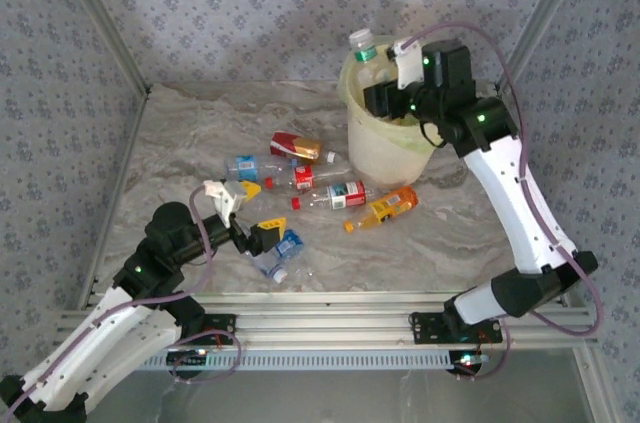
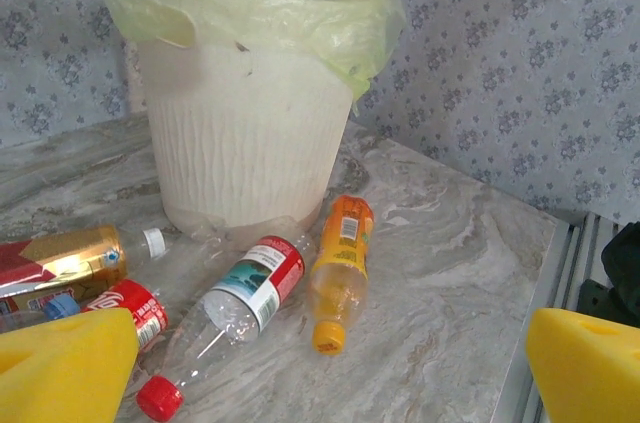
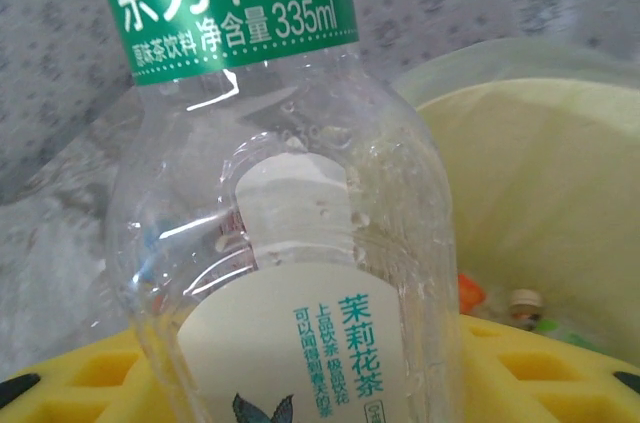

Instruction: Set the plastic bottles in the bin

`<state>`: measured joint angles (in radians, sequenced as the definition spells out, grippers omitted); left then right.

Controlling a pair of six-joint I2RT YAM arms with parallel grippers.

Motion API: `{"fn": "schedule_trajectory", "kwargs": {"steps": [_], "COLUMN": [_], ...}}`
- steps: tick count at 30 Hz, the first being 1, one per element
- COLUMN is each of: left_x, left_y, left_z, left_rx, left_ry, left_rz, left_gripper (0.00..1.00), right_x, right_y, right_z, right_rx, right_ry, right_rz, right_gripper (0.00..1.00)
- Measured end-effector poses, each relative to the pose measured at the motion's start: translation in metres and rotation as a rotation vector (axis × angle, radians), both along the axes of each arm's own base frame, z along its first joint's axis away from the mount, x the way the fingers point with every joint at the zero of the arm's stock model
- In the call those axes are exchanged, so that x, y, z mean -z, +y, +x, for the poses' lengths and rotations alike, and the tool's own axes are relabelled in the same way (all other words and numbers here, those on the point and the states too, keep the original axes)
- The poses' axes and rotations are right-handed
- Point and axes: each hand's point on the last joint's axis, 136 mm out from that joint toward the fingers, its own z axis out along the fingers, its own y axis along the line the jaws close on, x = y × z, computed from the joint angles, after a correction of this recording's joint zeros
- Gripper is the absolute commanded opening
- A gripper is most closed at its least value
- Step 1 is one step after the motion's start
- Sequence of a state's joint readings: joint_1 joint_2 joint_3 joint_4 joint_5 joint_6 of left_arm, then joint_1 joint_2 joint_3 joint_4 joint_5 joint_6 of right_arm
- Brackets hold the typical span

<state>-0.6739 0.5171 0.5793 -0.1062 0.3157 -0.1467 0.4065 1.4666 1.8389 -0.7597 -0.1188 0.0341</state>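
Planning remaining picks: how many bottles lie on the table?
6: gold-labelled bottle, blue-labelled bottle, red-labelled bottle, red-capped clear bottle and orange bottle mid-table; crushed bottle near the left gripper. Others may hide behind the bin. The right gripper holds a green-labelled bottle over it.

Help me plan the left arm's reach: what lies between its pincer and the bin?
Left wrist view: a clear red-capped bottle and an orange bottle lie side by side between the left pincer and the bin.

Grey floral wallpaper walls (image 1: pixel 250 3); marbled tabletop (image 1: pixel 420 243).
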Motion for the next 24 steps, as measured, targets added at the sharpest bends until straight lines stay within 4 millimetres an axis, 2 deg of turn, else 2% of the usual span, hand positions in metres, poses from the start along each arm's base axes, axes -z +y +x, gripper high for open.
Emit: {"fn": "schedule_trajectory", "kwargs": {"steps": [4, 8, 14, 24], "left_x": [-0.004, -0.005, -0.003, 0.008], "left_y": [0.003, 0.004, 0.008, 0.005], "left_z": [0.0, 0.001, 0.007, 0.012], "left_rx": [-0.013, -0.024, -0.063, -0.072], "left_ry": [-0.011, -0.016, -0.008, 0.027], "left_rz": [-0.009, -0.013, -0.01, 0.022], "left_gripper": [1.0, 1.0, 1.0, 1.0], "right_x": [0.009, 0.038, 0.085, 0.117], "right_y": [-0.022, -0.036, -0.052, -0.073], "right_z": [0.032, 0.057, 0.066, 0.075], "right_rx": [0.096, 0.164, 0.214, 0.26], "right_ry": [0.035, 0.116, 0.255, 0.373], "right_rz": [-0.039, -0.106, -0.182, -0.204], "right_gripper": [0.57, 0.57, 0.59, 0.64]}}
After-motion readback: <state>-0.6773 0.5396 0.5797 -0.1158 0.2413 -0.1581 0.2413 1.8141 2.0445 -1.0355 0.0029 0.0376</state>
